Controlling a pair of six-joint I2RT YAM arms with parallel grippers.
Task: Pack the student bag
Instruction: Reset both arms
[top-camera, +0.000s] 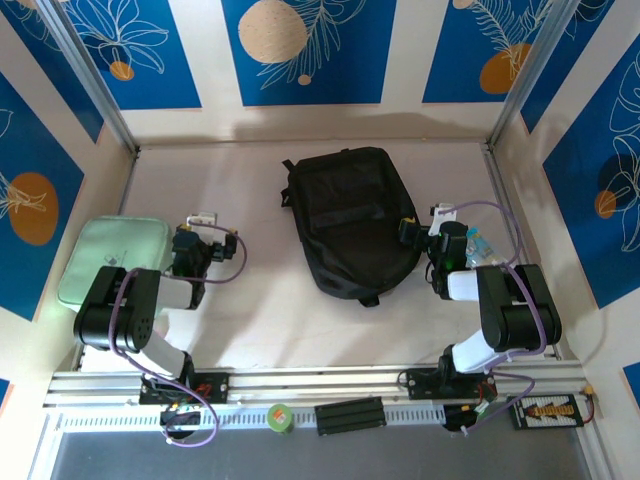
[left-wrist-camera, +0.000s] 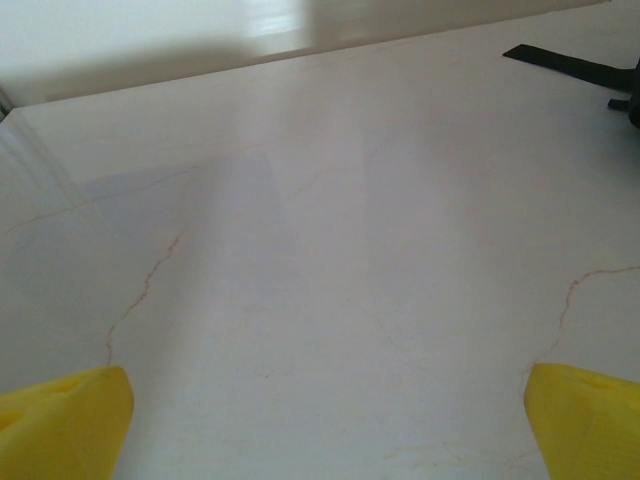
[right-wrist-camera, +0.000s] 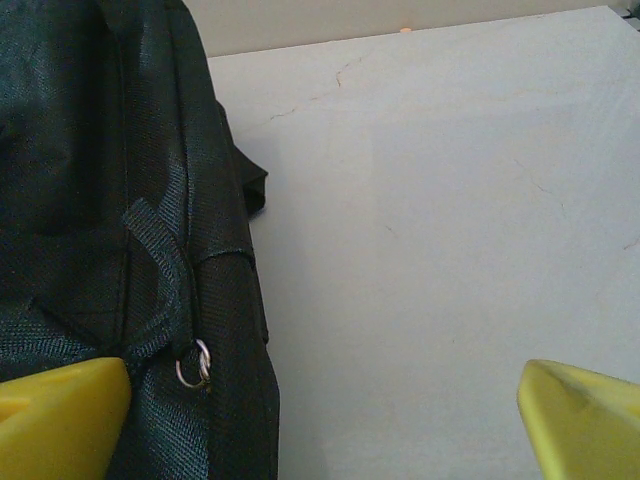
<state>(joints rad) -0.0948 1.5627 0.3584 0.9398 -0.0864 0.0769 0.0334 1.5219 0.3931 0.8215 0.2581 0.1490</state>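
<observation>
Your bag (top-camera: 352, 220) lies at the worktop's (top-camera: 250, 310) middle, toward the far edge. The left gripper (left-wrist-camera: 320, 425) and the right gripper (right-wrist-camera: 320, 420) both gape wide, empty. The right one straddles the bag's side: close there and you may pinch loose fabric, miss the zipper ring (right-wrist-camera: 195, 367), and drag the bag.

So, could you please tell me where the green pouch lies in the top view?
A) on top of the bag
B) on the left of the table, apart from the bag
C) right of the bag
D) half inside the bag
B: the pouch lies flat on the left of the table, with bare tabletop between it and the bag in the middle.
</observation>
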